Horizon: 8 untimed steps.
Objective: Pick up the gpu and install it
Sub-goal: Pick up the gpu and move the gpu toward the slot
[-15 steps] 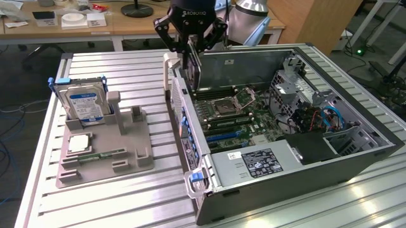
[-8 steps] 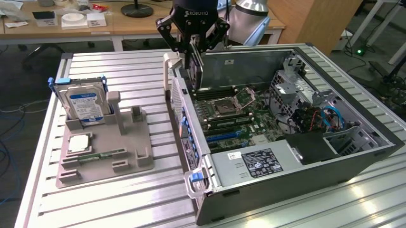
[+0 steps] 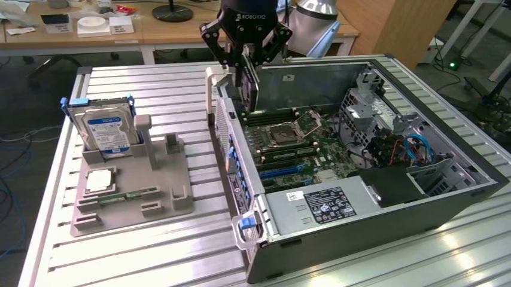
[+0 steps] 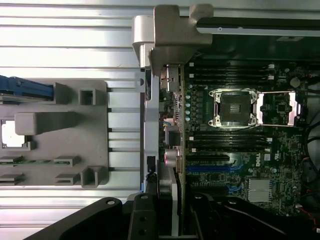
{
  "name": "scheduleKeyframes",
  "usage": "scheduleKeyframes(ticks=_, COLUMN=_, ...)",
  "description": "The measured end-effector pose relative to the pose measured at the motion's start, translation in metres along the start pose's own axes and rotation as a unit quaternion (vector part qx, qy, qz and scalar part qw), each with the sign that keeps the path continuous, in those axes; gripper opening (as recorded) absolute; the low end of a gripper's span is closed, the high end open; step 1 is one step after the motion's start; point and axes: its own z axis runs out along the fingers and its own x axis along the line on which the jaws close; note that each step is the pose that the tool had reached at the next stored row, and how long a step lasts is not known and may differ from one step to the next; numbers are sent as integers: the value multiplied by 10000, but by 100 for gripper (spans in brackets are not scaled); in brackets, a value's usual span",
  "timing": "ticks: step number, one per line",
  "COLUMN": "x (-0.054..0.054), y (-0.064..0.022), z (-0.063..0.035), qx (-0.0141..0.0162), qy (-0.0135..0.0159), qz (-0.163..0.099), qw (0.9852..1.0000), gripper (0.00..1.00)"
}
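My gripper (image 3: pixel 246 60) is shut on the gpu (image 3: pixel 250 89), which hangs on edge from the fingers at the open computer case's (image 3: pixel 447 173) back left wall. In the wrist view the gpu (image 4: pixel 180 145) appears edge-on, as a thin green board running from my gripper (image 4: pixel 176 210) to its silver metal bracket (image 4: pixel 176 30). It hangs above the motherboard's (image 4: pixel 235 150) edge along the case's rear wall. The blue expansion slots (image 4: pixel 210 169) lie beside it, and the distance between card and slots cannot be judged.
A grey fixture (image 3: pixel 131 200) on the exterior view's left holds a silver hard drive (image 3: pixel 108 128), a processor chip (image 3: pixel 100 179) and a memory stick (image 3: pixel 128 195). Inside the case are an open processor socket (image 3: pixel 291 128), cables (image 3: pixel 403 149) and a power supply (image 3: pixel 319 206).
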Motion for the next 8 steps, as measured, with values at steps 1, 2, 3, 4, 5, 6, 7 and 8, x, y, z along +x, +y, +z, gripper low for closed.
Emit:
scheduleKeyframes(ticks=1, x=-6, y=0, z=0, qx=0, qy=0, qz=0, qw=10000, gripper=28)
scheduleKeyframes(ticks=2, x=-12, y=0, z=1, qx=0, qy=0, qz=0, qw=10000, gripper=28)
scheduleKeyframes(ticks=3, x=-18, y=0, z=1, qx=0, qy=0, qz=0, qw=10000, gripper=28)
scheduleKeyframes(ticks=4, x=-24, y=0, z=1, qx=0, qy=0, qz=0, qw=10000, gripper=28)
scheduleKeyframes(ticks=5, x=-31, y=0, z=2, qx=0, qy=0, qz=0, qw=10000, gripper=28)
scheduleKeyframes(ticks=6, x=-38, y=1, z=2, qx=0, qy=0, qz=0, qw=10000, gripper=28)
scheduleKeyframes(ticks=7, x=-45, y=1, z=2, qx=0, qy=0, qz=0, qw=10000, gripper=28)
scheduleKeyframes(ticks=8, x=-51, y=1, z=2, qx=0, qy=0, qz=0, qw=10000, gripper=28)
